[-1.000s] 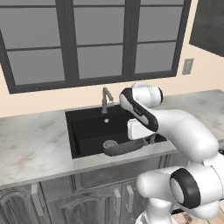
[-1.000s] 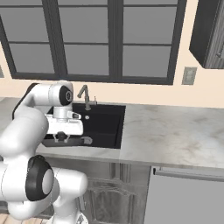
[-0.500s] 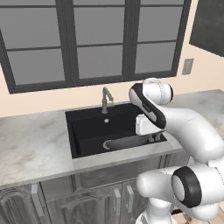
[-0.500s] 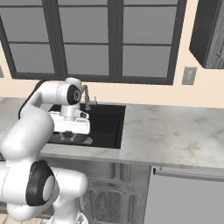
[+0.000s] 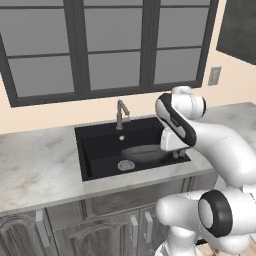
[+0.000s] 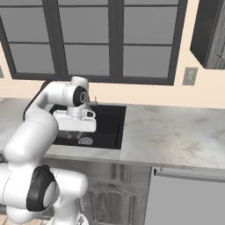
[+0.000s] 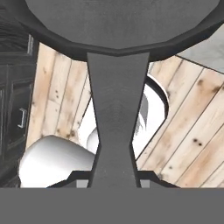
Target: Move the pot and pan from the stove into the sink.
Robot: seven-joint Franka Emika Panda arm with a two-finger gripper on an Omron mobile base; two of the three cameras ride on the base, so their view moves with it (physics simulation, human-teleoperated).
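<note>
Centrally, the pan (image 7: 118, 26) is seen in the hand view as a dark round body across the top, with its straight handle (image 7: 117, 122) running down from twelve o'clock to six o'clock. The gripper (image 7: 116, 177) is closed tight on the handle's near end, one dark fingertip at each side of it. Pale wooden floor boards (image 7: 197, 131) are visible beyond the pan, on either side of the handle.

In the left base view, the pan (image 5: 142, 152) is shown as a shallow grey round shape inside the sink (image 5: 100, 145), near the middle of the basin, just a little to the right. The round metal drain (image 5: 125, 164) lies near it at seven o'clock. Whether the pan touches the basin floor cannot be told. The left half of the basin is bare black floor, so open room is left there. The faucet (image 5: 121, 113) stands at the back rim, at about eleven o'clock from the pan. The white hand (image 5: 172, 140) hangs over the sink's right edge.

Pale marble counter (image 6: 176, 132) spreads wide at three o'clock of the sink (image 6: 112, 123) in the right base view, and more counter (image 5: 35, 170) at nine o'clock in the left base view. Dark-framed windows (image 5: 110, 45) run behind the sink.
</note>
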